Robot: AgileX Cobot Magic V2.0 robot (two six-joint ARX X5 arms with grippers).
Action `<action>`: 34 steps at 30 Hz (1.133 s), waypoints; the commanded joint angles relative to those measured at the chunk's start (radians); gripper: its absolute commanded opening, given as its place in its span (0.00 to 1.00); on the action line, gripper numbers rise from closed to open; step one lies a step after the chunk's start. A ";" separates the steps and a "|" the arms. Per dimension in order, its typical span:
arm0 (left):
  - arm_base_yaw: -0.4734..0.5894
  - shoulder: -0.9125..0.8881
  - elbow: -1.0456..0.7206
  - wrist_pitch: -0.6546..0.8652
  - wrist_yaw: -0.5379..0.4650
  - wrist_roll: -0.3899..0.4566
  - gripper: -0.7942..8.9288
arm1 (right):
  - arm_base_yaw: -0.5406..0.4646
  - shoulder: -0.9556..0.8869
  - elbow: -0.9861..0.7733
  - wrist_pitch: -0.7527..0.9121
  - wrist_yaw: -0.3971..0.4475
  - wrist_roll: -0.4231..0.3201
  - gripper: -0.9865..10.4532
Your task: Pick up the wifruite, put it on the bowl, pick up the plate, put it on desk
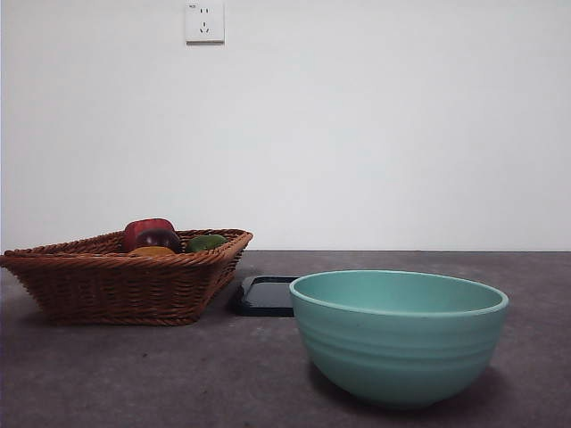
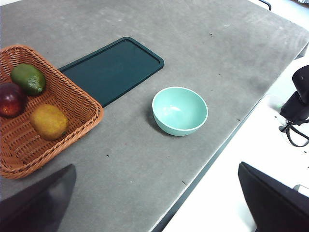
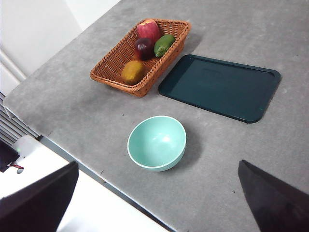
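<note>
Wifruite [image 3: 133, 72] in basket; empty bowl [image 3: 157, 143]

Lab-like room: bare white wall [image 1: 375, 125], wall socket [image 1: 204, 21].

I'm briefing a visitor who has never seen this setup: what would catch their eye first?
The teal bowl stands empty, near and large on the grey desk. Behind it a wicker basket holds the brownish-orange wifruite with red, dark purple and green fruit, and a dark tray lies flat beside the basket. Both grippers wait above, open.
</note>
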 commanded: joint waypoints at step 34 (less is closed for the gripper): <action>0.211 -0.011 -0.034 0.071 0.003 -0.008 0.10 | 0.006 -0.001 0.016 0.044 0.001 -0.013 0.09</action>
